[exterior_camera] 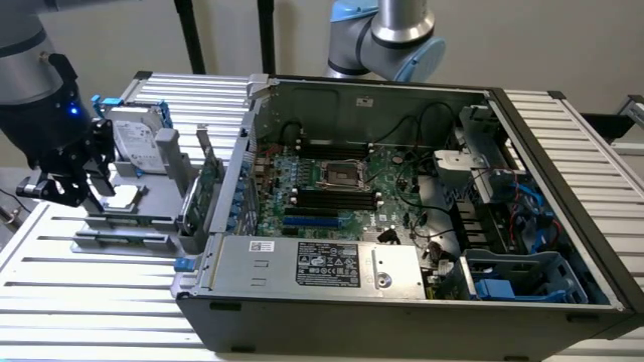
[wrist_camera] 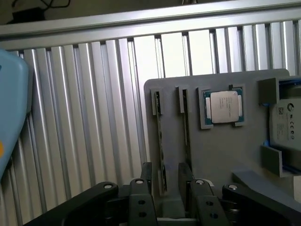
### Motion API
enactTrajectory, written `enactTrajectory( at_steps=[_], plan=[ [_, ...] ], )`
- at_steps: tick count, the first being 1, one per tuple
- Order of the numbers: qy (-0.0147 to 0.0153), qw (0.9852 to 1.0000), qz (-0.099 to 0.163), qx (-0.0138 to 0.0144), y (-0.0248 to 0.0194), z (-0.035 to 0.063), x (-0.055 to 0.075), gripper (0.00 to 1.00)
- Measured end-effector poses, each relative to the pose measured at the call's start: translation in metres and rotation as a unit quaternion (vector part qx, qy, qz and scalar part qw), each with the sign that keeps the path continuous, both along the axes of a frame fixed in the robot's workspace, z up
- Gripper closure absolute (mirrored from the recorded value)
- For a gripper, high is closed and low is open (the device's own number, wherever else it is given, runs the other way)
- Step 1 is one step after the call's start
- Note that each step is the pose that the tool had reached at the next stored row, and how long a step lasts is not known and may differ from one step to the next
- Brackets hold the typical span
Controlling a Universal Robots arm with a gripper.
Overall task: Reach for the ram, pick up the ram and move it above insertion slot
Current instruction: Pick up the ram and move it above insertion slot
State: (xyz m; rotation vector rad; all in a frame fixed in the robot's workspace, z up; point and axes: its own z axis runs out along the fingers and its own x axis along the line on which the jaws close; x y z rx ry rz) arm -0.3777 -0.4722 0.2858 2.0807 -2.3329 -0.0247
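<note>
Directly ahead of the spread-open gripper [wrist_camera: 165, 173], the ram [wrist_camera: 160, 136] stands on edge in a gray holder [wrist_camera: 216, 155], its long axis running straight through the gap between the jaws.

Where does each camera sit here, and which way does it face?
Exterior view: off the arm, raised, looking down into the open computer case and the gray fixture beside it; arm and gripper at that view's left.
Wrist view: on the wrist, facing down onto the fixture; open fingers stand either side of a ram.
Shared: fixture, CPU, hard drive.
</note>
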Motion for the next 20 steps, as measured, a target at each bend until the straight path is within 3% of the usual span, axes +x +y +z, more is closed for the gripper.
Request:
enactTrajectory(
  at_steps=[20],
  plan=[
    [0.0, 1.0, 0.008, 0.0, 0.0, -0.0363, 0.0, 0.64]
  ],
)
